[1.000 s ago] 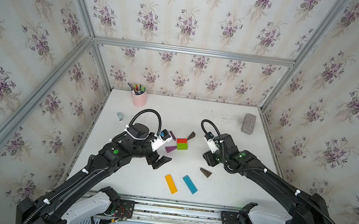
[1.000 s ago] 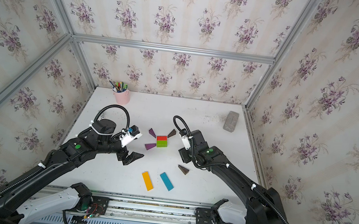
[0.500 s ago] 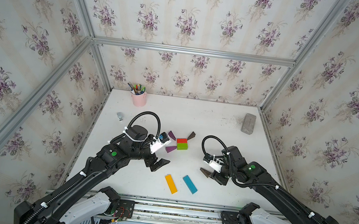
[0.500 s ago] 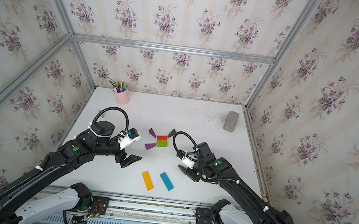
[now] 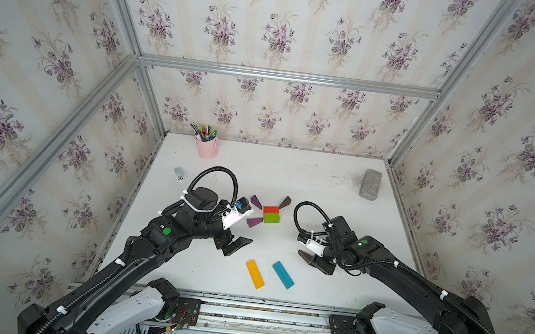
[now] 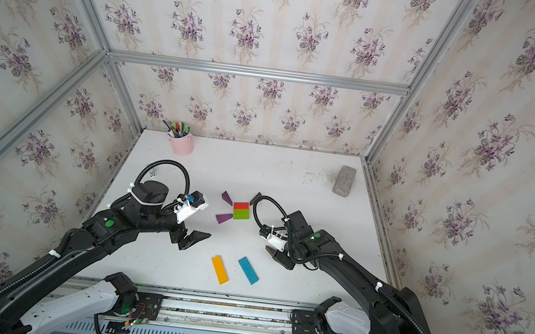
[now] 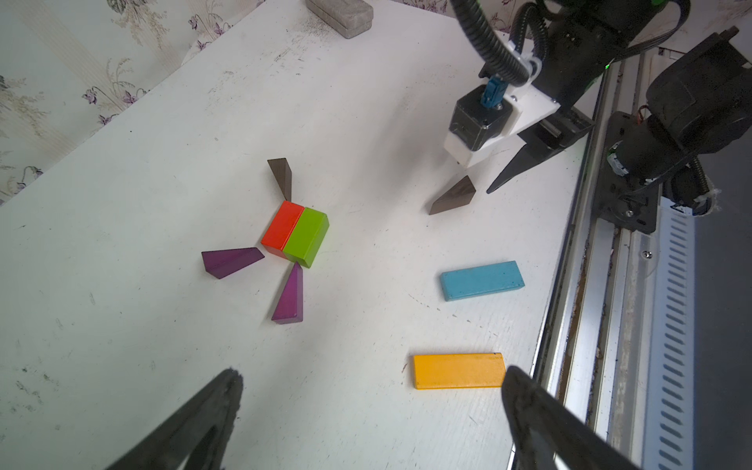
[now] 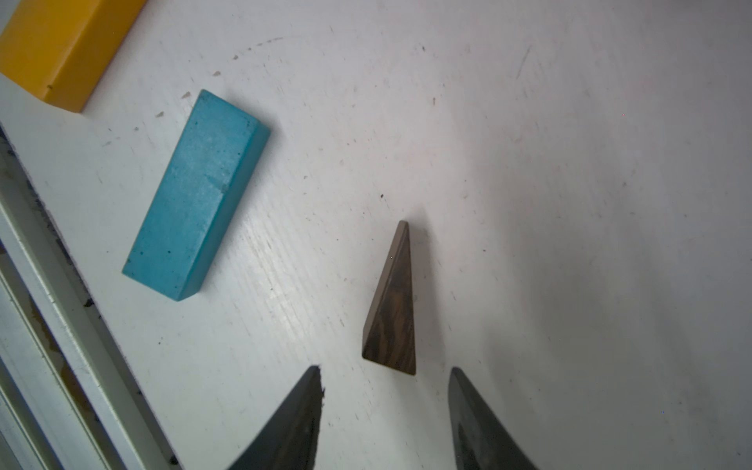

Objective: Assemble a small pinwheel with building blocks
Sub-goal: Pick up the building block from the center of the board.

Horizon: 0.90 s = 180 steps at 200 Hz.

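right gripper point(image 8: 385, 376) half-open, empty, tips flanking wide end of loose brown wedge point(image 8: 392, 309), well apart from red-green centre point(image 5: 271, 214). left gripper point(image 5: 236, 246) wide open, empty. Worry: slanted sides, so a squeeze might squirt the wedge out.

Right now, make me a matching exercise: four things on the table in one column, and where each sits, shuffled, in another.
Things: 1 green brick; 2 loose brown wedge; 3 yellow bar; 4 pink cup.
Places: A just ahead of the open right gripper; B touching the red brick; C by the back wall, holding pens; D beside the blue bar.
Pairs: 1-B, 2-A, 3-D, 4-C.
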Motion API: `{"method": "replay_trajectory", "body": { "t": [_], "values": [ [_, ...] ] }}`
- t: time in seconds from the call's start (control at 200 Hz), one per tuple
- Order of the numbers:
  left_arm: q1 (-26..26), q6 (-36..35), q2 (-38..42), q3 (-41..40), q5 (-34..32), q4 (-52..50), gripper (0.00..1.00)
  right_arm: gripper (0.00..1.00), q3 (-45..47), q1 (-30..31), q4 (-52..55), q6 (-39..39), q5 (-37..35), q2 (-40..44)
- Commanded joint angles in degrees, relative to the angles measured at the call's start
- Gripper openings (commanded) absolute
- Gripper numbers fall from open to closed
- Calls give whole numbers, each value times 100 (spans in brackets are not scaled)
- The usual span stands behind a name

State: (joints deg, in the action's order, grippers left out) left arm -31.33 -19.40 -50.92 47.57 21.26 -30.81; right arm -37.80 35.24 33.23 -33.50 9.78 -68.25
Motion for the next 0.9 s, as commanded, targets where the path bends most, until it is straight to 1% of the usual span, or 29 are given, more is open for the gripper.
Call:
{"method": "replay_trajectory", "body": {
  "t": [0.0,0.115,0.37,0.59,0.894],
  "values": [
    [6,-74,40,17,90,-4,100,52,-32,0,-211,-149,28,-214],
    [4,-91,68,8,201,-3,100,50,-84,0,-256,-165,0,-482],
    [4,-101,54,29,239,-4,100,48,-14,0,-388,-157,-37,-586],
    [4,-113,71,23,221,-4,100,43,-40,1,-422,-175,-66,-778],
    [6,-99,46,31,252,-4,100,43,-26,0,-379,-210,-99,-816]
  ]
}}
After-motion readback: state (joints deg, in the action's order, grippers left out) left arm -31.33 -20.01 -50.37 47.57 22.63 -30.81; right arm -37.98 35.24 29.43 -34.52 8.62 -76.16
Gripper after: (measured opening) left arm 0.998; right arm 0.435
